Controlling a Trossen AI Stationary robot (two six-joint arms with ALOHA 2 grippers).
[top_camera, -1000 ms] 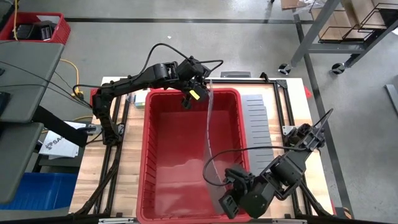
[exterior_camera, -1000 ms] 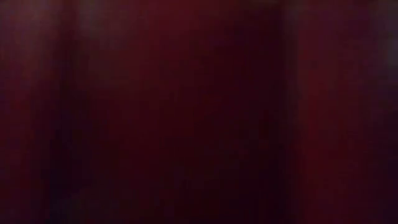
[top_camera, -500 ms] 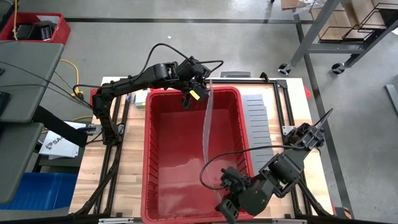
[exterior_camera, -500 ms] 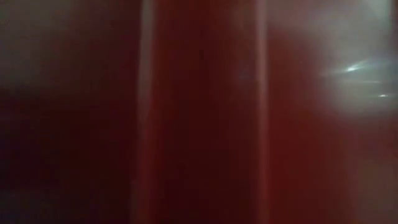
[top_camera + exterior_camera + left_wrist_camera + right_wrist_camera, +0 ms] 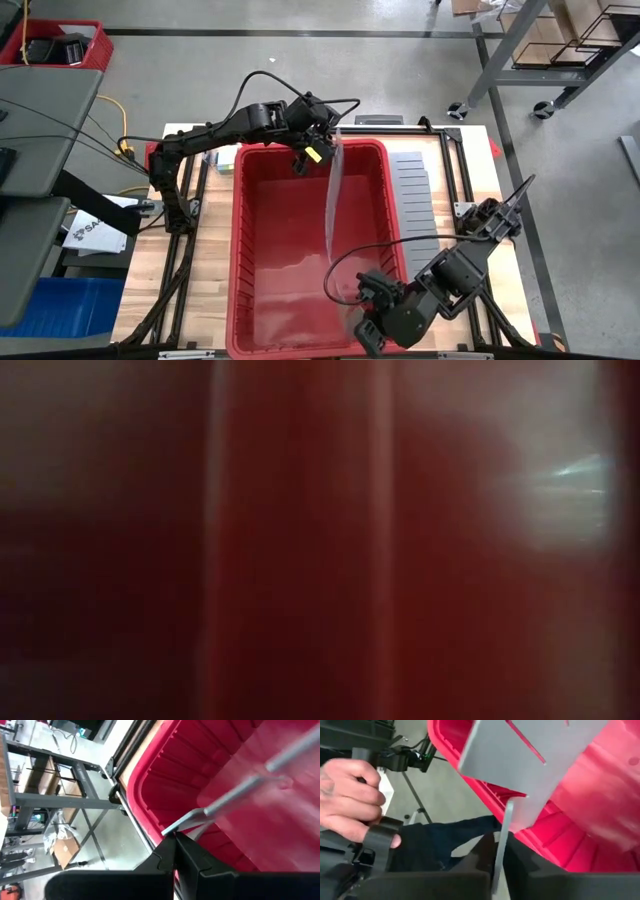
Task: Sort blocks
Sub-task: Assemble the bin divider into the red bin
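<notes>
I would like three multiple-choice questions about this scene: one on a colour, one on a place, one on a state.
1. What colour is the large bin?
A. red
B. blue
C. green

2. Where do the spare divider sheets lie?
A. inside the large bin
B. on the floor
C. on the tabletop beside the large bin

3. How is the held divider sheet placed?
A. flat on the bin floor
B. on edge over the large bin, gripped by the left hand and the right hand
C. leaning on a shelf

Answers: A, its walls and floor are red; C, the grey stack rests on the tabletop at its side; B, the high view shows a thin strip between both hands.
</notes>
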